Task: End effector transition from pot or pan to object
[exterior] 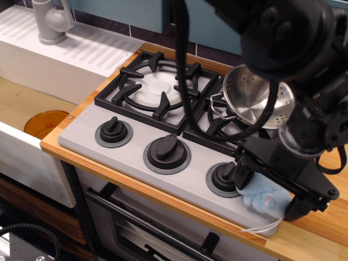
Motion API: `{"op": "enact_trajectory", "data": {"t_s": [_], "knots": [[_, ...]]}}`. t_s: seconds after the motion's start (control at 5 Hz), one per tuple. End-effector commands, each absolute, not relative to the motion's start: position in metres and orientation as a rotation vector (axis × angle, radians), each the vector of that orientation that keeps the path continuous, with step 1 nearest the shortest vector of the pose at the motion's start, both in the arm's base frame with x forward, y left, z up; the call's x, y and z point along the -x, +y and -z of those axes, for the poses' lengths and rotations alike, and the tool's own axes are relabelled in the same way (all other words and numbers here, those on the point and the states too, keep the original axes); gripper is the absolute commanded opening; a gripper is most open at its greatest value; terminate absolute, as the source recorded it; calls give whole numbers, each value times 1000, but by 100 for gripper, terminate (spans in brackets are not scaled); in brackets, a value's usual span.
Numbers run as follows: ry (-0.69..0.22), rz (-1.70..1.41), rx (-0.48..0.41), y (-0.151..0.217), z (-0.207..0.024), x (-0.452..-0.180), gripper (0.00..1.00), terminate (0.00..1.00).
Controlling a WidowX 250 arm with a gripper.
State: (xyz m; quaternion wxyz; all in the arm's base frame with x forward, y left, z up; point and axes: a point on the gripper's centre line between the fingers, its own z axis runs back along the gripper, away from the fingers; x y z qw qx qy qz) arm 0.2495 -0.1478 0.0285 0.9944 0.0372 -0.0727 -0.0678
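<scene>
The light blue plush toy (265, 199) lies at the front right corner of the grey stove panel, its white tag string (261, 227) trailing forward. My black gripper (274, 193) is down over the toy with one finger (243, 175) on its left side and the other finger (305, 205) on its right; the jaws stand open around it. The shiny steel colander bowl (258, 97) sits tilted on the right burner grate, behind the gripper, partly hidden by the arm.
The grey toy stove (87, 130) has three black knobs (167, 150) and a left burner grate (157, 89). A white sink unit with a grey tap (51, 19) is at far left. Wooden counter (326, 228) lies to the right. Black cables (182, 60) hang over the stove.
</scene>
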Motion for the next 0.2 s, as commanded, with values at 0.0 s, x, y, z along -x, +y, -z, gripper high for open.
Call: {"op": "enact_trajectory", "data": {"t_s": [0.0], "knots": [[-216,163,-11,-135,1,-268,100,100]]}}
